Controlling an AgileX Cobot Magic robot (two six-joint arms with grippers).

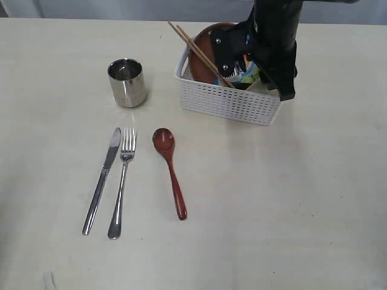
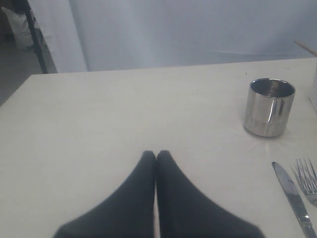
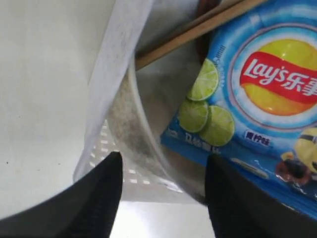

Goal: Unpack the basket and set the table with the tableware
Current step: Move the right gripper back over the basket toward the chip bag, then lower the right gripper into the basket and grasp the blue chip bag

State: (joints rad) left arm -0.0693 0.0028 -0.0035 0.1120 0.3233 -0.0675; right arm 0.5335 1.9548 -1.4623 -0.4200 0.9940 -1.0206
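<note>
Black right pincer [image 3: 164, 157] (jaws apart) angled down over basket [image 1: 230, 106].

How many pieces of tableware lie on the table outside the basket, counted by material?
Steel: 3 (cup, knife, fork)
Wood: 1 (spoon)
Total: 4

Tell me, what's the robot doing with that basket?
It is unpacking the basket to set the table. The cup, knife, fork and wooden spoon already lie out. The right gripper, open, is down in the basket at the bowl, beside a blue chip bag. The chopsticks and plate are in there too. The left gripper is shut and empty.
</note>
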